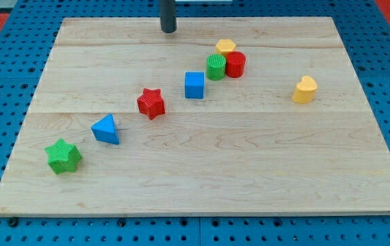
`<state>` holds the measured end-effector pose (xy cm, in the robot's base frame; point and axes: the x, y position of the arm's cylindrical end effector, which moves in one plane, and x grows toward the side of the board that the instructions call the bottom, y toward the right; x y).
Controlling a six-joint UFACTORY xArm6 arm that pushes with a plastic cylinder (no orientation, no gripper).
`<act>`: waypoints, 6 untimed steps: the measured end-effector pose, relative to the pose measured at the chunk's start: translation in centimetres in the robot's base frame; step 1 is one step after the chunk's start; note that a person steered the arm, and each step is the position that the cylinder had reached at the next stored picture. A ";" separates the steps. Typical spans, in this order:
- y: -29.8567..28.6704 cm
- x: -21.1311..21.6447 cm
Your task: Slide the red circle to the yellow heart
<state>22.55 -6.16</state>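
Observation:
The red circle (235, 64) is a short cylinder near the view's top centre. It touches a green circle (215, 67) on its left and sits just below a yellow hexagon (226, 46). The yellow heart (305, 89) stands alone toward the view's right, lower than the red circle. My tip (168, 31) is a dark rod end near the board's top edge, well to the left of and above the red circle, touching no block.
A blue cube (194, 85), a red star (151, 103), a blue triangle (106, 129) and a green star (63, 156) run diagonally down to the view's lower left. The wooden board (202, 178) lies on a blue pegboard.

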 end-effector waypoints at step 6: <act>13.8 13.2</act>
